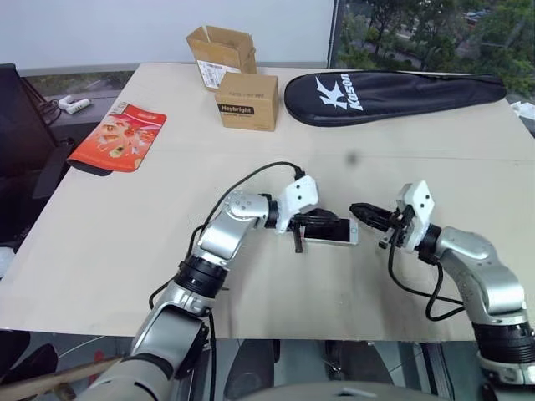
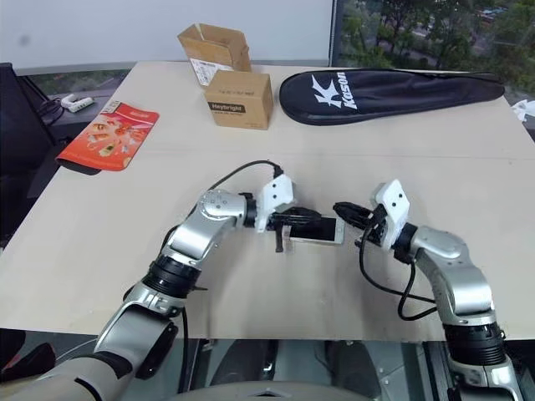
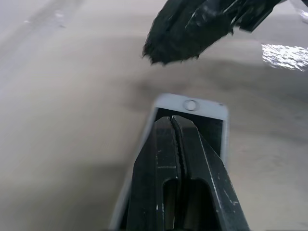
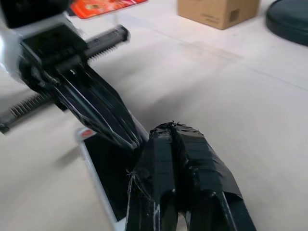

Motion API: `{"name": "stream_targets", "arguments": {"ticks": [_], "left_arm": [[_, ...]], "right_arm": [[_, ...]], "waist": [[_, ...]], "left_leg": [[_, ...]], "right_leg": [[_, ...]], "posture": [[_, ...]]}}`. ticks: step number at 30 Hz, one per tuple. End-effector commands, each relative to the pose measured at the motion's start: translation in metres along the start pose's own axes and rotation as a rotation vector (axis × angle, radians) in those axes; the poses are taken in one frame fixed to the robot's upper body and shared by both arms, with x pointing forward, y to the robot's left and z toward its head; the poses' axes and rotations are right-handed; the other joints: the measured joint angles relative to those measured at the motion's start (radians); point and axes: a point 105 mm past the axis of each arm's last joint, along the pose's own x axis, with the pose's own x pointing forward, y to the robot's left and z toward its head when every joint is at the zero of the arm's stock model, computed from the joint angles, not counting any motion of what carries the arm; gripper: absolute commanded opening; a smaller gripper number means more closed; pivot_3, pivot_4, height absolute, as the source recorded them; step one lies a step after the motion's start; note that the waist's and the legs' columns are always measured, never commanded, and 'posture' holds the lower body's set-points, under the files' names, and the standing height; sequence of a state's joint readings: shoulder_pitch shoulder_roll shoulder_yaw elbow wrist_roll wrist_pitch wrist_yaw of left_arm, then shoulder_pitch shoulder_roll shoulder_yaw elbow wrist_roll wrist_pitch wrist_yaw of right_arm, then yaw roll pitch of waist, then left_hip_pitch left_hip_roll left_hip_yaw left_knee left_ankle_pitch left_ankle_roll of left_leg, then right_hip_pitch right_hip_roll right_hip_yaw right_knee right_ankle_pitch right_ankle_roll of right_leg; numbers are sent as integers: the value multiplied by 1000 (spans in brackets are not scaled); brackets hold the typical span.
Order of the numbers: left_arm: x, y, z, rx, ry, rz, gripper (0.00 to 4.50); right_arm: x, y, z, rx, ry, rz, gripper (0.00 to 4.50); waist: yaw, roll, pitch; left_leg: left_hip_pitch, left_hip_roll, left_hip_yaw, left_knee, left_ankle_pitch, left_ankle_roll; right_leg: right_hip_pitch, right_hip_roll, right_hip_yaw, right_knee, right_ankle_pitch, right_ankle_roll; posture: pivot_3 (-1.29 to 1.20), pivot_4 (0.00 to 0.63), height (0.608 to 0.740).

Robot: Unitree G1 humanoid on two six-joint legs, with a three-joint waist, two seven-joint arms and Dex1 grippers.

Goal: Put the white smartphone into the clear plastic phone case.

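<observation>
The white smartphone (image 1: 343, 236) lies flat, screen up, on the beige table (image 1: 167, 225) near its front middle. My left gripper (image 1: 333, 220) is shut, its black fingers (image 3: 172, 144) lying along the dark screen with tips just short of the home button. A small red mark (image 4: 86, 134) shows at the phone's other end. My right gripper (image 1: 356, 210), wrapped in black tape, is shut too and points at the phone's near end (image 4: 166, 131), almost meeting the left fingertips. Neither gripper clasps the phone. The clear plastic phone case is out of view or hidden.
At the back stand a closed cardboard box (image 1: 247, 100) and an open one (image 1: 219, 50). A long black racket bag (image 1: 393, 93) lies at the back right, a red packet (image 1: 119, 136) at the left. The table's front edge (image 1: 334, 338) runs close below both arms.
</observation>
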State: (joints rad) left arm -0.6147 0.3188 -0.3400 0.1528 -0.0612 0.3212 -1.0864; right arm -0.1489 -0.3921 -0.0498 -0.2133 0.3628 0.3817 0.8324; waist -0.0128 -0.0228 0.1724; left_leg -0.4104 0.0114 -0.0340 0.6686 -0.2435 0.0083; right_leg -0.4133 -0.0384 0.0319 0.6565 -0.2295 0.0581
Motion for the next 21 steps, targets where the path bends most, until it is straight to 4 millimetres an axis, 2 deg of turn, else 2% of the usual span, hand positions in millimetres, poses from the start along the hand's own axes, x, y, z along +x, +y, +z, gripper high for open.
{"name": "stream_targets", "arguments": {"ticks": [1, 6, 9, 15, 19, 21], "left_arm": [[2, 1, -7, -5, 55, -2, 0], [2, 1, -20, -5, 128, -10, 0], [3, 1, -24, -7, 146, -12, 0], [2, 1, -27, -12, 158, -8, 0], [2, -1, -28, -12, 165, -12, 0], [2, -1, -29, -12, 168, -12, 0]], "right_arm": [[-4, -1, -22, 4, 8, 7, 22], [-9, -6, -62, 16, 163, 19, 22], [-16, -6, -88, -22, 332, 46, 22], [-15, -2, -100, -35, 460, 83, 22], [-23, 4, -121, -29, 619, 127, 22], [-26, 4, -126, -28, 660, 126, 22]], "waist": [[0, 0, 0], [-1, 1, -1], [-1, 1, -1], [0, -2, -15], [-1, -3, -20], [0, -2, -25]], "left_leg": [[0, 0, 0, 0, 0, 0], [4, 0, 1, 0, 0, 0], [16, 0, 1, -2, 0, 0], [22, 0, 0, -3, 0, 0], [31, 1, 1, -4, 0, 0], [31, 1, 0, -5, 0, 0]], "right_leg": [[0, 0, 0, 0, 0, 0], [3, 0, 1, 1, 0, 0], [13, 0, 1, -1, -1, 0], [21, 0, 0, -2, -5, -1], [29, 0, 1, -6, -6, 0], [30, 0, 0, -7, -6, 0]], "posture": [[0, 150, 740], [0, 150, 740], [0, 150, 740], [0, 150, 740], [0, 150, 740], [0, 150, 740]]}}
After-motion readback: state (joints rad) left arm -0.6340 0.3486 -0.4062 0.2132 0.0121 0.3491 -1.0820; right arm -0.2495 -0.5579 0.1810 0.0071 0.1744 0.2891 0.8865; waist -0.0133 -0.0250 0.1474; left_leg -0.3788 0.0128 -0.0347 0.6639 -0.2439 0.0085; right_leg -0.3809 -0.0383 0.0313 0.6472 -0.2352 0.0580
